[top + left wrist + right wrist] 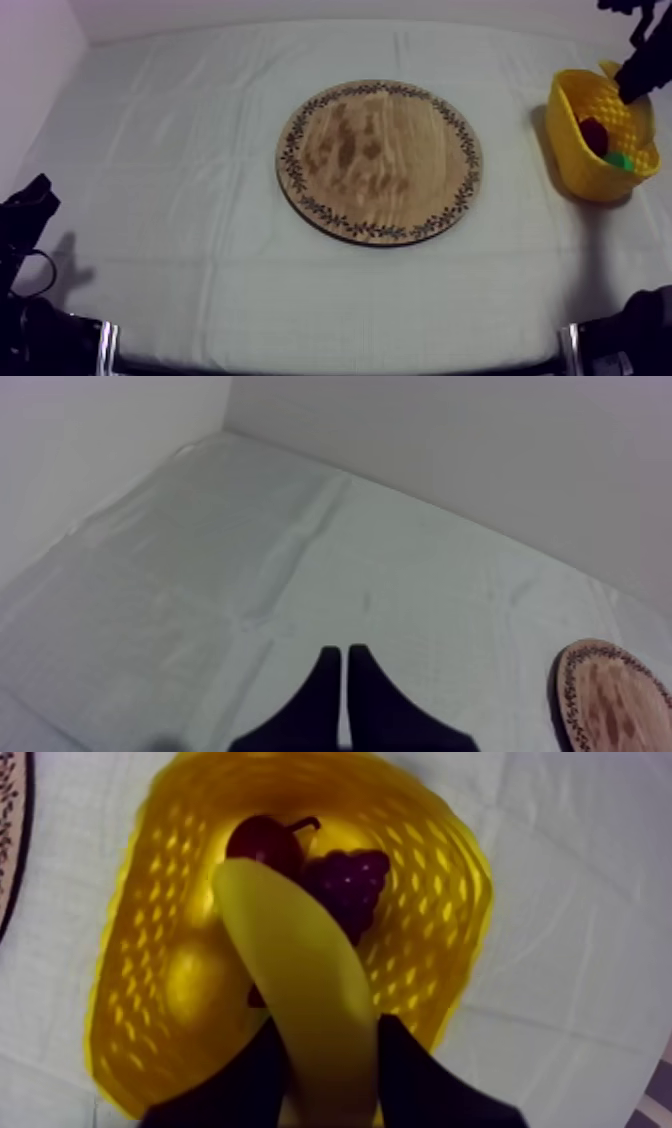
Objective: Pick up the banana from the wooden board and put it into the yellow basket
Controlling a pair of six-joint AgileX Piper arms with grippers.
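The right hand [330, 1032] is clamped on the banana [300, 942], with one black finger on each flank near one end. The long curved body sticks out ahead of the fingers and points down into the yellow basket [445, 902]. I judge the grip suits the drop: held by one end over the opening, the banana should fall inside rather than onto the rim once the fingers part. As far as I can tell it is carried by the fingers and not resting on anything.

Under it in the basket lie a small red fruit [262, 840] and a bunch of grapes [348, 884], just beside each other toward the far wall. They take up part of the floor, so the banana would probably come down on or against them. The part of the floor nearer the fingers looks freer. In the top view the right arm reaches in from the upper right, its hand over the basket's far rim.

Farther out, the wooden board [380, 160] lies bare in the middle of the table [180, 150], well apart from the basket, with nothing between them. The left hand [345, 666] has its fingers pressed together on nothing. It hangs low over the cloth at its own side, well apart from the board and out of the way.
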